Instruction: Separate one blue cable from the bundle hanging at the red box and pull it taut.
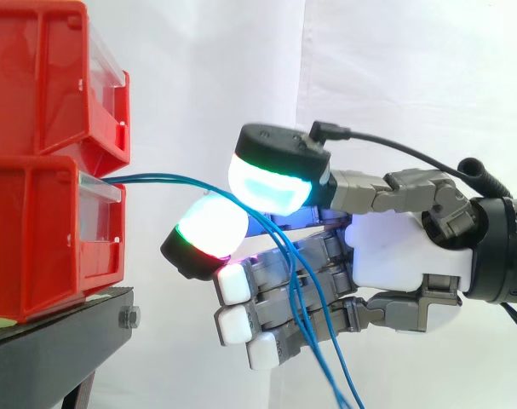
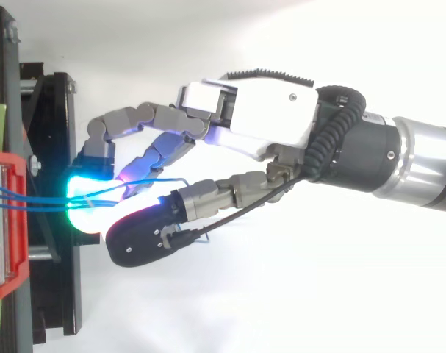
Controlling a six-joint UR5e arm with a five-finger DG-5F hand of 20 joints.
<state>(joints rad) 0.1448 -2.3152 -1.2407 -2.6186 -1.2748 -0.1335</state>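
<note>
**Operator:** State the step in hand.

**Technician:** Separation, by my judgement. The blue cable bundle (image 1: pixel 169 181) leaves the front of the lower red bin (image 1: pixel 37 239) at left of centre in the side view. It arcs right, runs in between opposed glowing pads (image 1: pixel 271 187) of the robot hand (image 1: pixel 403 256), then hangs slack past the curled fingers (image 1: pixel 234 285) to the bottom edge. Nothing is taut.

**Operator:** Condition of the robot hand?

**Technician:** Closed. The opposed pads are brought together on the bundle, and the other fingers are curled toward the palm. Several strands run through the pinch. Whether a single strand is isolated cannot be determined.

**Operator:** Next move?

**Technician:** It calls for one strand to be held alone and the others let go. A pull toward the right of the frame, away from the bin, should follow until the slack arc straightens. Risk: several strands drawn out together.

**Operator:** Containers and contents?

**Technician:** Two red bins are stacked on the black stand (image 1: pixel 62 341) at lower left. The upper red bin (image 1: pixel 37 77) shows no contents from this angle. In the top view the strands cross the lower bin's rim at the left edge. Anything else inside is hidden.
</note>
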